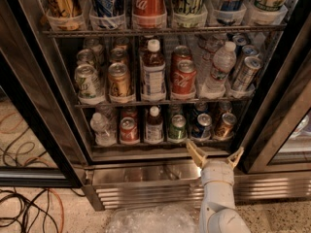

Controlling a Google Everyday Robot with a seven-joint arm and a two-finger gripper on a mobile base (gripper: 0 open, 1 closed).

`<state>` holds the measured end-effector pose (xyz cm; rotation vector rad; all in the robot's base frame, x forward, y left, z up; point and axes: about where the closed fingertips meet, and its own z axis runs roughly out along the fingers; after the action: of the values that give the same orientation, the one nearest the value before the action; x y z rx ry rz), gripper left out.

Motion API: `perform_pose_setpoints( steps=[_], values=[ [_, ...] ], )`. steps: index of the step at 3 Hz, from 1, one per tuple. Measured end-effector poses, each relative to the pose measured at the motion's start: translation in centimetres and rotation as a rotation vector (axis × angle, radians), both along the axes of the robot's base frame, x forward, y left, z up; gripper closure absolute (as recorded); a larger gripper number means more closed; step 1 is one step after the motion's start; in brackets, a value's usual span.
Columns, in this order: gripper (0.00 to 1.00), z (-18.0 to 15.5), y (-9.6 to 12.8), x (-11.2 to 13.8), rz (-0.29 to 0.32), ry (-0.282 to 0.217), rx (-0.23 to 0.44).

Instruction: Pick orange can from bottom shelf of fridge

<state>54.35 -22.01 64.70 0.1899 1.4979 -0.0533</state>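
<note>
Early stage, nothing grabbed yet: gripper (214, 147), fingers spread apart, sits just below the bottom shelf (146, 144) front edge, orange can (225, 125) untouched at the shelf's right end in the fridge (34, 96); reach-in, clamp & pull-out all left.

Shop or canteen drinks corner, glass-door display fridge (141, 174), wire racks (160, 31) packed with cans (120, 79) and bottles (153, 72), loose cables (29, 212) on speckled floor (73, 210), robot gripper (215, 154) at the fridge's foot, jaws spread
</note>
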Motion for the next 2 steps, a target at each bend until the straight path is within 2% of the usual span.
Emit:
perform_pose_setpoints(
  steps=[2],
  values=[
    [0.00,-3.2,-1.1,0.4,-0.030,-0.038,0.006]
  ],
)
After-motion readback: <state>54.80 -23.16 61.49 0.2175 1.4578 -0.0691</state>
